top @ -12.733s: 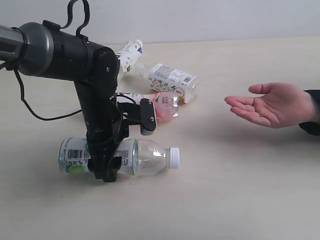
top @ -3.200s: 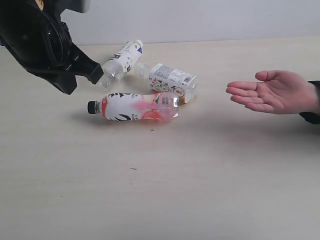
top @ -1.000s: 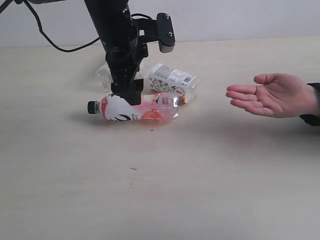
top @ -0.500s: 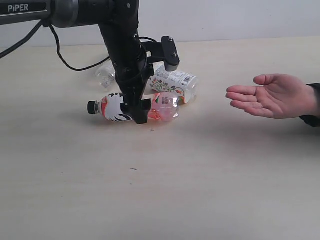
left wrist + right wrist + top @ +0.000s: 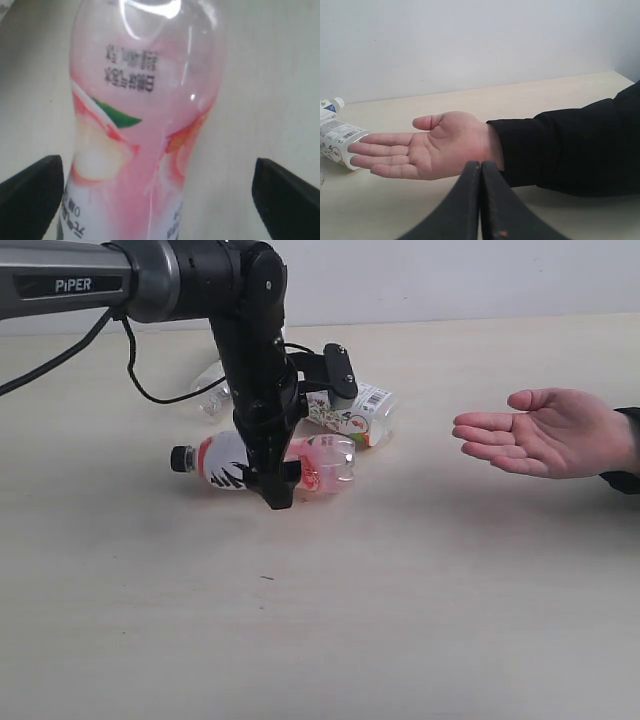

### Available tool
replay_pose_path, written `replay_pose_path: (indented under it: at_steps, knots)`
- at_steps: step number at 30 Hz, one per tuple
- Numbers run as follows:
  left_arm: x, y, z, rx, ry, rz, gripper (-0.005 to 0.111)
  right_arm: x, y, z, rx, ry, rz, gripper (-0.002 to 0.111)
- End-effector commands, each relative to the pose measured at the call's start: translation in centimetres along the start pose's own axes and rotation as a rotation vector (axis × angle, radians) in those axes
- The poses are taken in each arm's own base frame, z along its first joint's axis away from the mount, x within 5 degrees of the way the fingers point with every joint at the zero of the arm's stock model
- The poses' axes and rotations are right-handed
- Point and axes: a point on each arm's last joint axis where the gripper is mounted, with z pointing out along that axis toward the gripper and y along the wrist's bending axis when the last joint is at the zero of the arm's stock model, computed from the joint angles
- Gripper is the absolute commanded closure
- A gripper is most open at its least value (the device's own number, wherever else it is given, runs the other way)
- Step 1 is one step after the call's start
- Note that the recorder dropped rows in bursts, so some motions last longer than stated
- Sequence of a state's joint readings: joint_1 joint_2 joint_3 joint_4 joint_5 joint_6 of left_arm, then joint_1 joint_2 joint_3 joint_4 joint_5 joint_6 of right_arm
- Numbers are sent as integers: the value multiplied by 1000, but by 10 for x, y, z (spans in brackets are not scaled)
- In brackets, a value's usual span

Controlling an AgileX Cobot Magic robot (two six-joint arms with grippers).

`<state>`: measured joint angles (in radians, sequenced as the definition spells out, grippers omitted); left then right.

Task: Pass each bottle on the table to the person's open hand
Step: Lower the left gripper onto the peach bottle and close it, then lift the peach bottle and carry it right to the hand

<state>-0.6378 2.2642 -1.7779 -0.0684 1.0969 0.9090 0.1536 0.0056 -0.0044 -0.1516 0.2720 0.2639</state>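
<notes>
The pink-white bottle point(image 5: 322, 462) with a black cap point(image 5: 181, 457) lies on its side on the table point(image 5: 420, 600). My left gripper point(image 5: 276, 480) is lowered over its middle, open, with one finger on each side. In the left wrist view the bottle point(image 5: 145, 125) lies between the wide-apart fingers point(image 5: 30, 187), touching neither. The white floral bottle point(image 5: 362, 415) lies just behind it, and a third bottle point(image 5: 211, 396) shows partly behind the arm. The white-green bottle is out of view. The person's open hand point(image 5: 545, 440) waits palm up at the right. My right gripper point(image 5: 481, 164) is shut and empty in front of that hand point(image 5: 430, 147).
The black left arm and its cable point(image 5: 150, 390) cross the table's far left. A dark sleeve point(image 5: 570, 145) lies along the table behind the hand. The floral bottle's base point(image 5: 335, 140) shows past the fingertips in the right wrist view.
My left gripper has come from the white-green bottle to the pink-white bottle to straddle it. The bottle has shifted slightly to the left. The hand has stayed put.
</notes>
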Motion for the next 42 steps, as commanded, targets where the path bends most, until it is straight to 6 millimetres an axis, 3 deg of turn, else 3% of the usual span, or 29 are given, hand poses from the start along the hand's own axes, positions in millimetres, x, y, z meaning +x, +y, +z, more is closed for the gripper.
replay_pose_path:
  at_steps: [1,12,20,23,26,32,37,42]
  knots:
    - [-1,0,5,6,3,6,10,0,0,0,-4,-9,-4,108]
    - [-3,3,7,-20,-17,13,10,0,0,0,-4,-9,-4,108]
    - [-2,4,23,-2,-1,14,10,0,0,0,-4,-9,-4,108]
    - [-2,4,21,-5,-3,15,21,0,0,0,-4,-9,-4,108]
    - [-2,4,21,-5,-3,15,43,0,0,0,-4,-9,-4,108]
    - [-1,3,21,3,3,15,105,0,0,0,-4,-9,-4,108]
    - [0,1,17,22,20,21,107,0,0,0,-4,-9,-4,108]
    - [1,-2,0,15,14,-36,107,0,0,0,-4,-9,-4,108]
